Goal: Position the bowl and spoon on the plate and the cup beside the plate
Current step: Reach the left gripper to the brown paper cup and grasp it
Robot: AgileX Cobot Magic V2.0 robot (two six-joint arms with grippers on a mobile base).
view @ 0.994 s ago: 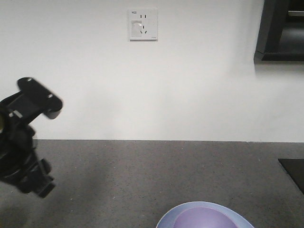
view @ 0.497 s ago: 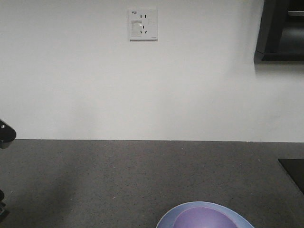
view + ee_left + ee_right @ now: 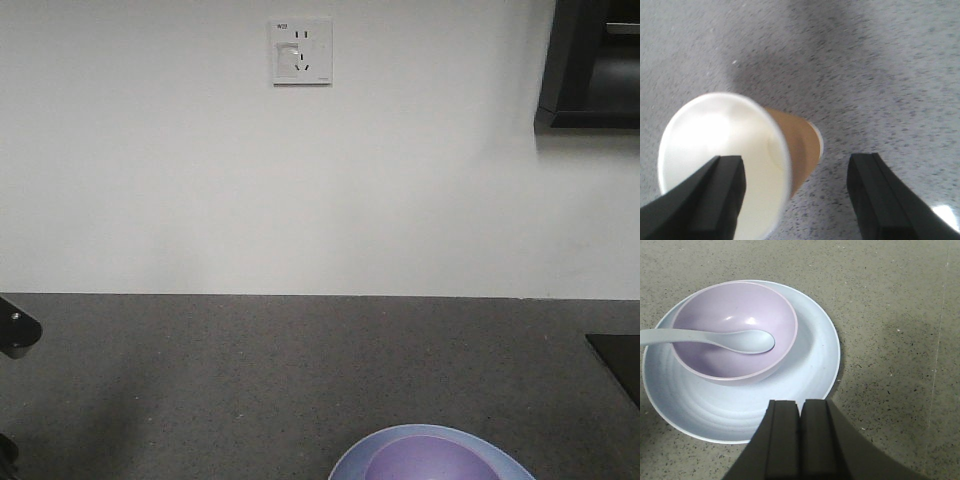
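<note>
The left arm point(image 3: 14, 334) is sinking nearly out of the front view, the left hand point(image 3: 795, 200) hanging released over the cup point(image 3: 725, 155) on the bench point(image 3: 890, 75). The spoon point(image 3: 747, 340) is lying in the bowl point(image 3: 735, 305) on the plate point(image 3: 810, 370); the right hand point(image 3: 801, 440) is hovering clenched, empty.

Spoon point(image 3: 735, 338) in bowl point(image 3: 735, 371) on plate point(image 3: 812, 360)

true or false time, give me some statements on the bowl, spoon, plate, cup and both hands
1. The bowl sits on the plate. True.
2. The spoon lies flat on the plate beside the bowl. False: its scoop rests in the bowl.
3. The right hand is wide open. False: it is shut and holds nothing.
4. The left hand is open. True.
5. The cup is stacked in the bowl. False: it stands on the counter by the left hand.
</note>
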